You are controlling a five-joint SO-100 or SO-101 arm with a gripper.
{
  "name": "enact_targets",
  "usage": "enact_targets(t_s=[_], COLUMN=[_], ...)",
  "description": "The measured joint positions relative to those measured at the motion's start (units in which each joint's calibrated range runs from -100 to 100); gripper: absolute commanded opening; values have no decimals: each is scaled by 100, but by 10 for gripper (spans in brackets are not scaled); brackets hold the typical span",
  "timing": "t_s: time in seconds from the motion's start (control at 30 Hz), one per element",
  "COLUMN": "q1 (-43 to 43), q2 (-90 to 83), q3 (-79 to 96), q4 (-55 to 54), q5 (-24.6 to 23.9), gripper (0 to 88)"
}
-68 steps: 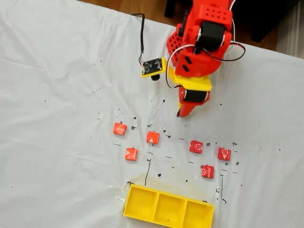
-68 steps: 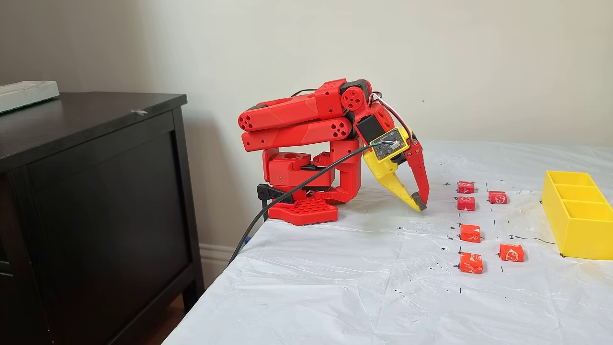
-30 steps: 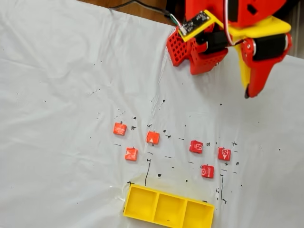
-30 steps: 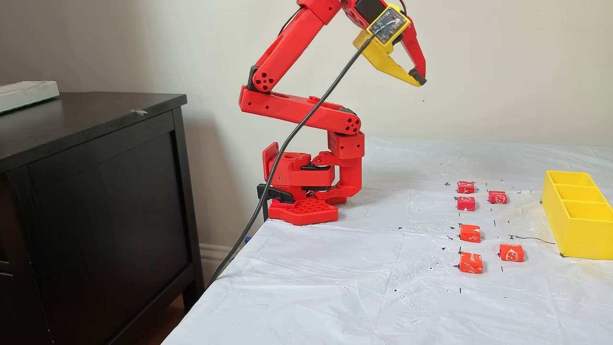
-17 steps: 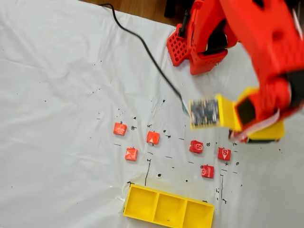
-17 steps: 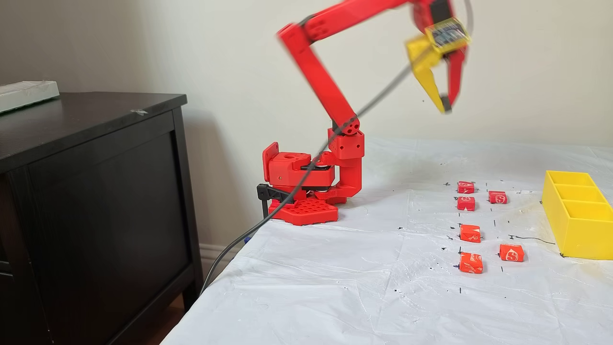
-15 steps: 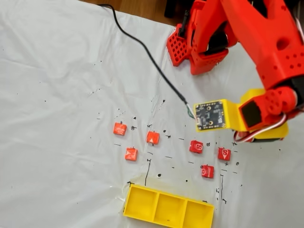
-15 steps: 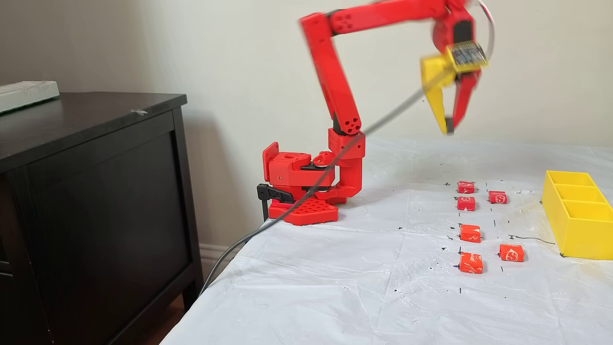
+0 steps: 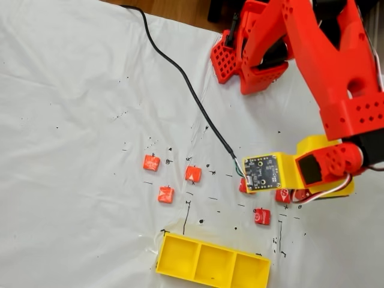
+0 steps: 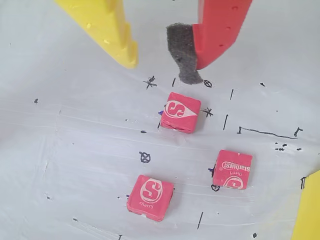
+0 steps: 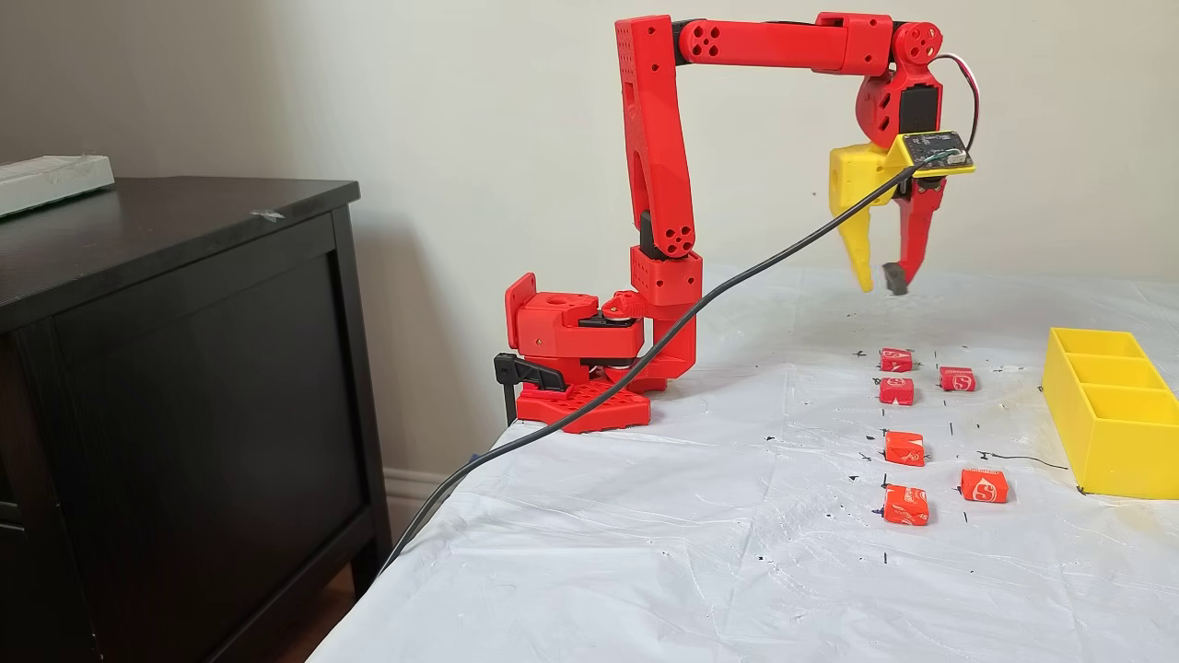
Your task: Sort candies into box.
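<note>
Nothing's sorted so far as I can tell: the box (image 9: 212, 263) sits at the bottom edge of the overhead-ish fixed view with all three compartments empty, and the candies are all out on the white-covered surface (image 9: 78, 150). So basically the whole job is left.

The pincer (image 11: 881, 282) hangs in the air well above the far group of candies, fingers apart with nothing between them. In the wrist view the yellow finger (image 10: 107, 30) and the red finger with its grey pad (image 10: 182, 52) frame the nearest candy (image 10: 180, 112), which looks like the first target to me.

View differences: the side fixed view shows how high the pincer is off the surface, which the top-down one can't. It also gets the candies (image 11: 905, 505) as a clean set of six and the box (image 11: 1113, 428) off to the right. From above, the yellow bracket with the circuit board (image 9: 263, 173) covers part of the right-hand group, though the left three (image 9: 151, 162) are clear. The wrist view is the one where you can read the wrapper print.
</note>
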Motion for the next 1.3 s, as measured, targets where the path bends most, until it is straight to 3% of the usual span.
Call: enact_targets(t_s=[0.17, 0.5, 1.3], q1=[0, -16, -65], q2=[246, 560, 1247], q3=[0, 245, 779], q4=[-118, -589, -1256], q5=[10, 39, 24], gripper=[297, 333, 289])
